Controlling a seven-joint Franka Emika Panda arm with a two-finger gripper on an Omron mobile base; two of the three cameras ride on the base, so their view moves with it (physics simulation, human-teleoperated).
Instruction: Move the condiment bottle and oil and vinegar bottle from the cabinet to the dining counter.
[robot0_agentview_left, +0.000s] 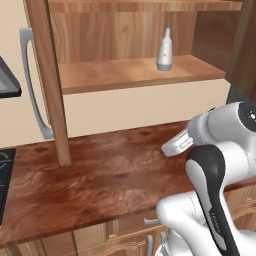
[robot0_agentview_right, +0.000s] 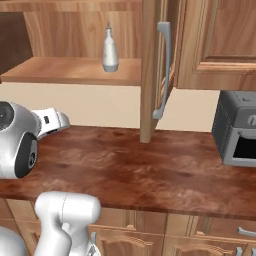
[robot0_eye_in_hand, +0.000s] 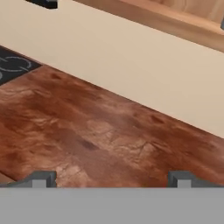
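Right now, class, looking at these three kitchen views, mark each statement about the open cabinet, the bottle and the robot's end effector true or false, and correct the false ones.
1. The oil and vinegar bottle stands upright on the cabinet shelf. True.
2. The end effector is closed on the bottle. False: its fingers stand wide apart over the bare wood-grain counter, holding nothing.
3. The cabinet door is open. True.
4. A red-capped sauce bottle stands beside the pale bottle. False: the pale bottle stands alone on that shelf.
5. A microwave sits on the counter's right end. True.
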